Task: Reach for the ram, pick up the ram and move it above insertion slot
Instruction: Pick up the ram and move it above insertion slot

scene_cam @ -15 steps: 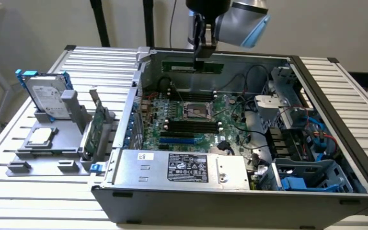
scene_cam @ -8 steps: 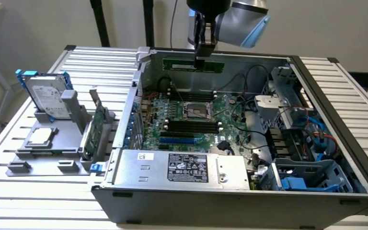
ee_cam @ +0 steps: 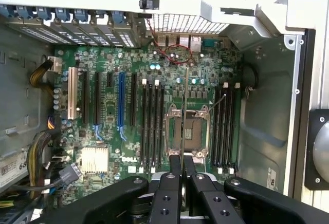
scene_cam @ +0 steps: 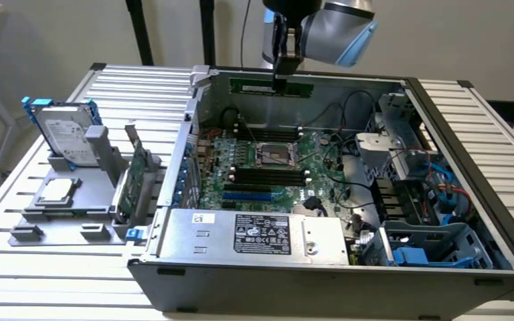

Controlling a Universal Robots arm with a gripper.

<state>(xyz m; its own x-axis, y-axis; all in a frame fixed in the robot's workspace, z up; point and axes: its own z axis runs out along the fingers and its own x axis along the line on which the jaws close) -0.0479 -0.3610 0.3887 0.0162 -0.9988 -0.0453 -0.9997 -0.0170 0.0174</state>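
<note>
Green stick: the ram (scene_cam: 272, 86) hangs edge-down from the gripper (scene_cam: 286, 72), level, high over the open computer case (scene_cam: 328, 281), close to the case's far wall.
Grip: the two dark fingers (ee_cam: 176, 165) are pressed together on the ram's upper edge; in the wrist view the stick (ee_cam: 183, 116) shows as a thin line running away from the fingertips.
Below the ram: the motherboard (ee_cam: 110, 121), with the CPU socket (ee_cam: 189, 131) straight under the stick and black memory slots (ee_cam: 153, 126) in banks on both sides of it.
Case edges: metal walls ring the board on all sides; the far wall stands just behind the ram.
Open room: clear air between the stick and the board; cables and the drive cage (scene_cam: 417, 167) crowd the exterior view's right.
Near side: the power supply (scene_cam: 252, 235) lies along the front edge.
Outside the case: a grey fixture (scene_cam: 69, 207) on the exterior view's left holds a hard drive (scene_cam: 65, 137) and an expansion card (scene_cam: 130, 184), well apart from the gripper.
</note>
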